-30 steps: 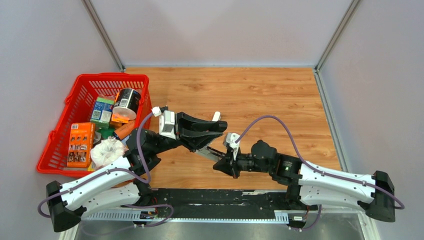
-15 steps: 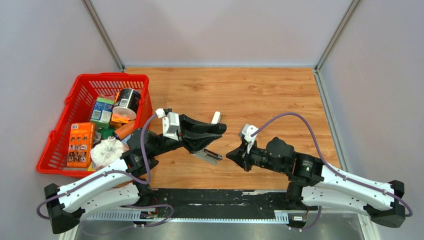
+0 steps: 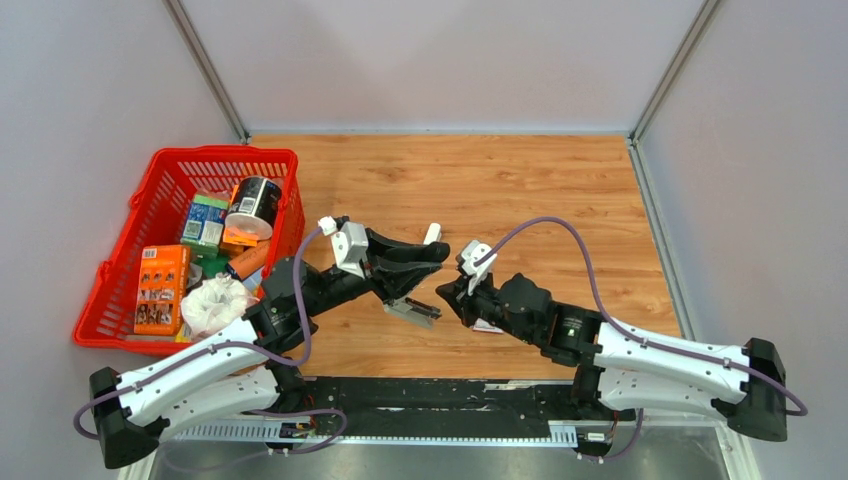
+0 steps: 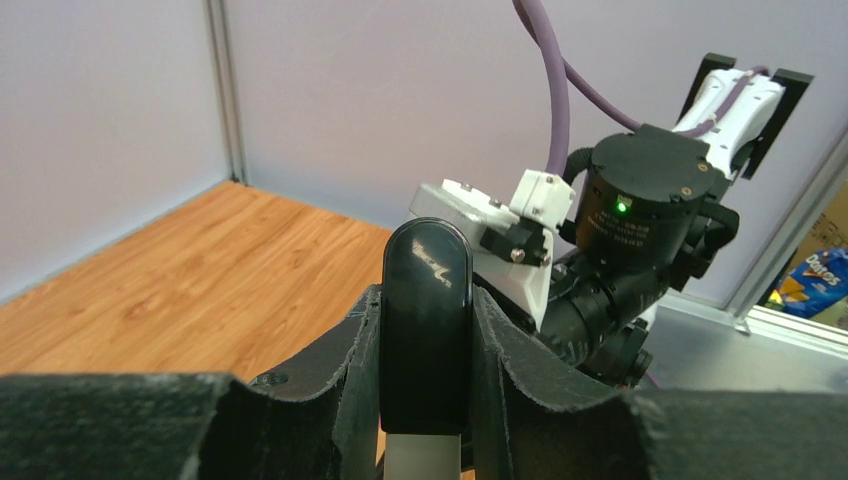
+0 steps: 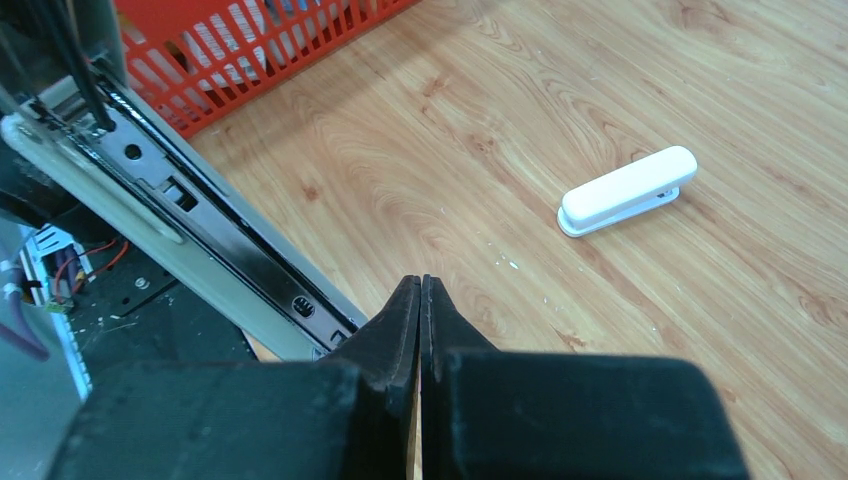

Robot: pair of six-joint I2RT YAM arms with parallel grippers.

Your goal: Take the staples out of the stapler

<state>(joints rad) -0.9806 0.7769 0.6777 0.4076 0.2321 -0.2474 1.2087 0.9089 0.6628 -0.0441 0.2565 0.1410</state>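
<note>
The white stapler (image 3: 432, 233) lies on the wooden table just beyond my left gripper; it also shows in the right wrist view (image 5: 628, 190). My left gripper (image 3: 432, 272) is shut on a second, opened stapler, black and grey, and holds it above the table. In the left wrist view the held stapler's black rounded tip (image 4: 425, 330) stands between the jaws of my left gripper (image 4: 425, 300). My right gripper (image 3: 443, 290) is shut with nothing visible in it, close to the right of the held stapler. Its jaws meet in the right wrist view (image 5: 420, 285).
A red basket (image 3: 120, 270) with several boxes and a can stands at the left and shows in the right wrist view (image 5: 300, 40). A small white-and-red flat thing (image 3: 486, 326) peeks from under the right arm. The table's black front rail (image 5: 200, 220) runs close by.
My right gripper drew back to the right from the end of the opened stapler, then came up and left beside the left gripper. The left gripper shifted slightly with the stapler.
</note>
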